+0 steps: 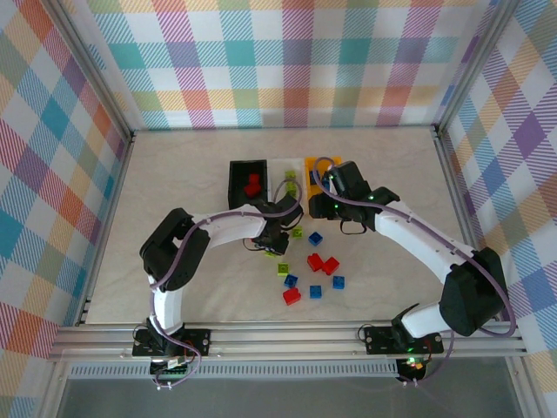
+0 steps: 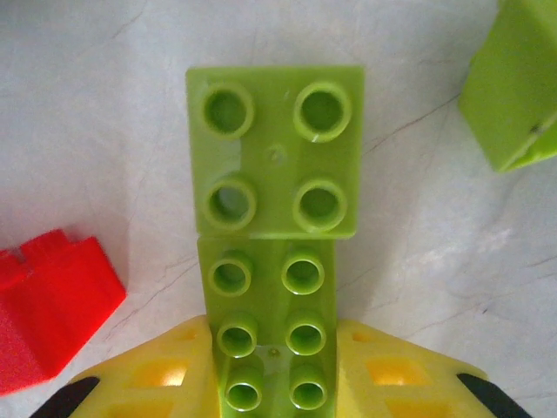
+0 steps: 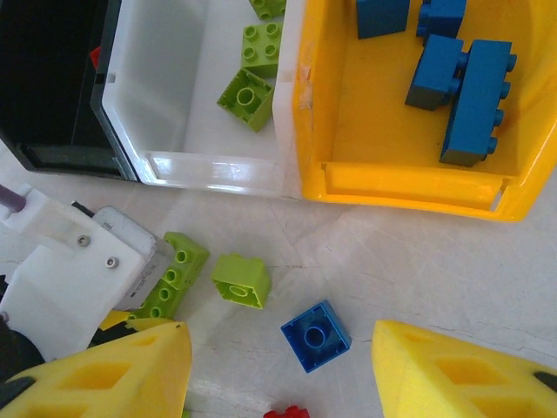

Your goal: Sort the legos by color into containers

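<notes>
Well, close to the arm bases the table [image 1: 122, 287] is bare. There is lots of room on its left side, out to the checked walls [image 1: 52, 174]. A little pile of loose legos [image 1: 322, 263] sits in the middle, red and blue with one green. The left arm bends up at its elbow and reaches to the right. The right arm curves in from the other side, so the two arm ends sit near each other just past the pile.

The left gripper [image 2: 274, 370] is squeezed tight on a long green lego [image 2: 268, 313], studs up. Its own camera shows a square green lego [image 2: 274, 148] right at the far end of the long one; I cannot tell if they touch. A red lego [image 2: 48, 305] sits off to the left and another green lego [image 2: 513, 83] at the far right. The top camera is too far off to show those edges.

The right gripper [image 3: 280, 340] has its yellow fingers [image 3: 130, 374] wide apart and holds nothing. A blue lego [image 3: 315, 335] lies on the table under the gap. Farther on stand three bins in a row. They are the black bin [image 3: 65, 155], the white bin [image 3: 165, 78] with green legos [image 3: 248, 87], and the yellow bin [image 3: 365, 113] with blue legos [image 3: 474, 87]. The top camera shows red legos [image 1: 252, 185] in the black bin.
</notes>
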Motion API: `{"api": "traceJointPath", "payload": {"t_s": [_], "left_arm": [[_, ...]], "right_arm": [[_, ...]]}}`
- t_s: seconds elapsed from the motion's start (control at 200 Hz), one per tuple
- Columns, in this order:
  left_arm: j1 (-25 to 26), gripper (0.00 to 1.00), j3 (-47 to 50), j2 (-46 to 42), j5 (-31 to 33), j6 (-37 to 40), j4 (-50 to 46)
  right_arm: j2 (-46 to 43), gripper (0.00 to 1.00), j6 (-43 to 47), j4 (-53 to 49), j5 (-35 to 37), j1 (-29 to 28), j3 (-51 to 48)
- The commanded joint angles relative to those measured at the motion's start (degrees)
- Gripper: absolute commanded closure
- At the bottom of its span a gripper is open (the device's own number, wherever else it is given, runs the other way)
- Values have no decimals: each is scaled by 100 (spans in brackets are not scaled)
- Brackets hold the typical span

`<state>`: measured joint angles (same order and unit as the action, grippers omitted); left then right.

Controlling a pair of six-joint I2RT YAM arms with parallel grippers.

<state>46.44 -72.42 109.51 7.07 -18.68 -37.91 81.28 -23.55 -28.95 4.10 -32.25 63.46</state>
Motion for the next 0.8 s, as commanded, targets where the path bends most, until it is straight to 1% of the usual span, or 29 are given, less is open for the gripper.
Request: {"api": "traceJointPath", "payload": {"t_s": [0.0,0.14,0.24,0.315,0.375,0.575,0.795], "left_arm": [[32,77,284,-503,16,-176,-261],[33,78,282,-1116,-158,-334,-353],[-26,77,-109,-1308,-115,-359,-489],[-192,77,-426,-1294,-143,-403,-375],[-364,77,-655,-1181,-238,-454,-214],[-863,78,-1448,-514,-149,-656,358],[-1004,78,-2547,474,-272,-594,266]], "right_arm": [[-15,43,-93,139,47,27,-61],[-32,43,-139,186,39,65,-113],[-66,43,-198,226,38,105,-183],[-117,42,-241,273,38,135,-261],[-151,42,-254,278,24,157,-307],[-233,42,-203,146,71,175,-352],[-378,42,-192,71,132,179,-413]]}}
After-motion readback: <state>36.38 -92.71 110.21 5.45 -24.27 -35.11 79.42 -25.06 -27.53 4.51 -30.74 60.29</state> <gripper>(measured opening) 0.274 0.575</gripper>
